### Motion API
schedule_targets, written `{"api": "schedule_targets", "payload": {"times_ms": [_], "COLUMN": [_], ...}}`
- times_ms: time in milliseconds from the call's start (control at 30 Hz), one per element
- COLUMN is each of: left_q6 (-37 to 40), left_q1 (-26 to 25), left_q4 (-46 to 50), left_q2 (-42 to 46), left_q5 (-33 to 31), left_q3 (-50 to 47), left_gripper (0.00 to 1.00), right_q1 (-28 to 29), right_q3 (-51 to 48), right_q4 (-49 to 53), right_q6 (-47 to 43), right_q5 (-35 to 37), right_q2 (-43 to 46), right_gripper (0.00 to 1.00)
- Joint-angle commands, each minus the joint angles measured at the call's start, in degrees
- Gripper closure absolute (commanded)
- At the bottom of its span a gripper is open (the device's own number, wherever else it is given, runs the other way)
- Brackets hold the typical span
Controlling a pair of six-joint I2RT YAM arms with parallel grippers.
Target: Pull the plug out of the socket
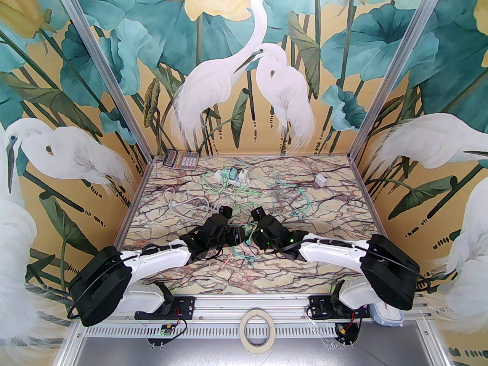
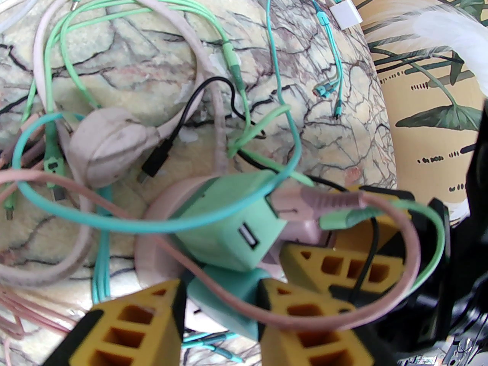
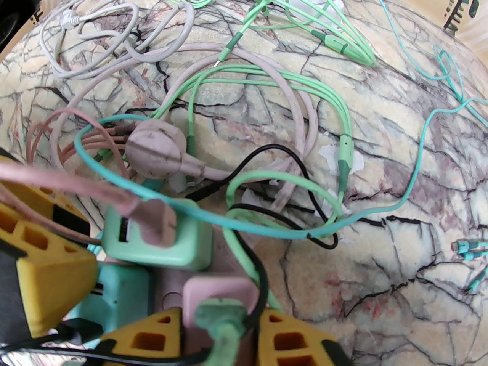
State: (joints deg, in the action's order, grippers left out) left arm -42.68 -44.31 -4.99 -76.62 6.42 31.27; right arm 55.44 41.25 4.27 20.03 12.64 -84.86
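Centrally, left end effector (image 2: 220, 286) clamps teal plug (image 2: 225, 301), right end effector (image 3: 219, 313) pink plug (image 3: 217, 286), cables (image 3: 267, 230) crowding

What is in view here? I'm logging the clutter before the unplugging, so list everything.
round socket: one, pink, centre, carrying three adapters
green adapter: one, on the socket
teal adapter: one, on the socket
pink adapter: one, on the socket
round plug: one, pink, lying beyond the socket
power strip: one, white, far centre
charger cube: one, white, far right
calculator: one, grey, far left corner
loose cables: many, green, teal, pink, white, black
tape roll: one, cream, near edge
clock: one, white, beside right base
left fingers: yellow, closed on teal adapter
right fingers: yellow, closed on pink adapter
arms: two, white and black
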Motion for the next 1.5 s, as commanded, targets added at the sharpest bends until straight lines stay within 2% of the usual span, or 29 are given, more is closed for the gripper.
{"api": "schedule_targets", "payload": {"times_ms": [0, 100, 267, 567, 800, 900, 967, 1167, 1300, 1467], "left_q6": [0.59, 0.62, 0.66, 0.85, 0.97, 1.2, 1.36, 1.63, 1.81, 2.07], "left_q1": [0.11, 0.04, 0.1, 0.11, 0.1, 0.06, 0.05, 0.02, 0.01, -0.04], "left_q4": [8.86, 8.86, 8.86, 8.67, 8.95, 9.46, 9.87, 10.27, 10.27, 10.47], "left_q2": [-3.49, -3.88, -4.1, -4.84, -4.99, -5.04, -5.2, -5.82, -5.96, -6.35], "left_q5": [-1.63, -1.64, -1.72, -1.66, -1.58, -1.69, -1.7, -1.46, -1.62, -1.62], "left_q3": [-2.35, -2.25, -2.39, -2.35, -2.03, -1.45, -1.07, -0.33, -0.14, 0.23], "left_gripper": [0.63, 0.63, 0.63, 0.63, 0.64, 0.63, 0.63, 0.64, 0.63, 0.64], "right_q1": [5.01, 7.91, 7.55, -2.49, -5.29, -4.02, -1.48, 4.06, 5.12, 3.09], "right_q3": [5.04, 7.66, 6.47, 0.4, -0.52, 0.99, 2.38, 5.8, 6.96, 4.56], "right_q4": [0.32, 2.65, 1.24, -3.11, -3.68, -1.5, 0.35, 3.41, 4.2, 1.98], "right_q6": [-3.22, -4.86, -4.01, 2.2, 2.93, 1.6, -0.44, -3.84, -4.03, -2.0], "right_q5": [2.62, 6.92, 6.56, -8.58, -11.71, -8.94, -4.6, 2.01, 3.03, 1.42], "right_q2": [-2.29, -5.17, -4.08, 4.56, 6.85, 5.61, 4.55, -0.42, -2.47, 1.34], "right_gripper": [0.81, 0.81, 0.81, 0.81, 0.8, 0.8, 0.8, 0.8, 0.8, 0.81]}}
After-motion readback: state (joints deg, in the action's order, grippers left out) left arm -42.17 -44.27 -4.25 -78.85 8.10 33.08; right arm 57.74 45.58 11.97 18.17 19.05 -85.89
